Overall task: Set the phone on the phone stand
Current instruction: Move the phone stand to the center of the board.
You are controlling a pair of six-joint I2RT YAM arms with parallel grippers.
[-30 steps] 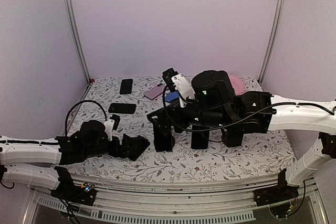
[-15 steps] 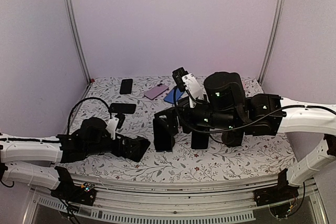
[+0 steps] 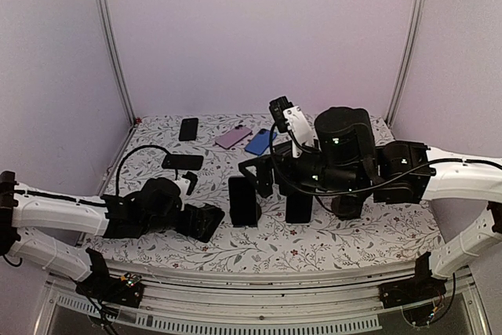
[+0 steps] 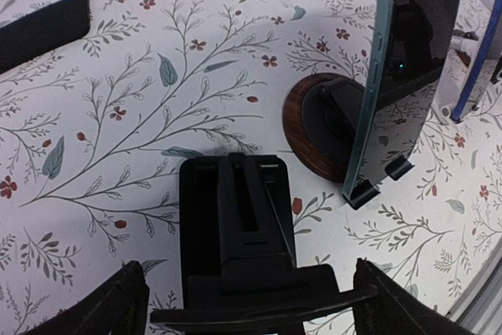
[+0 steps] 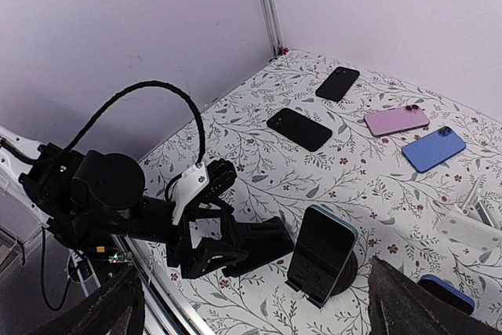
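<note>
Right, the right gripper [image 5: 255, 300] has its jaws fully spread, with nothing in them and nothing touching. Over the last second it's lifted and pulled back toward the right side, clear of the phone [image 4: 408, 52]. The phone stands upright against the round wooden stand [image 4: 314, 127], bottom edge on the lip, mid-worktop toward the near edge. I read that as placed and cleanly let go.

Left gripper [image 4: 249, 292]: jaws wide, eased in a touch, one finger on each side of the near end of an empty black stand [image 4: 235, 217]. That stand sits just left of the wooden one. It isn't gripped as far as I can see; can't tell if the pads touch it. The left arm has crept right a bit.

Spare phones [image 5: 299, 129] lie flat toward the far edge of the worktop [image 4: 157, 76], so my guess is the black stand is next.
</note>
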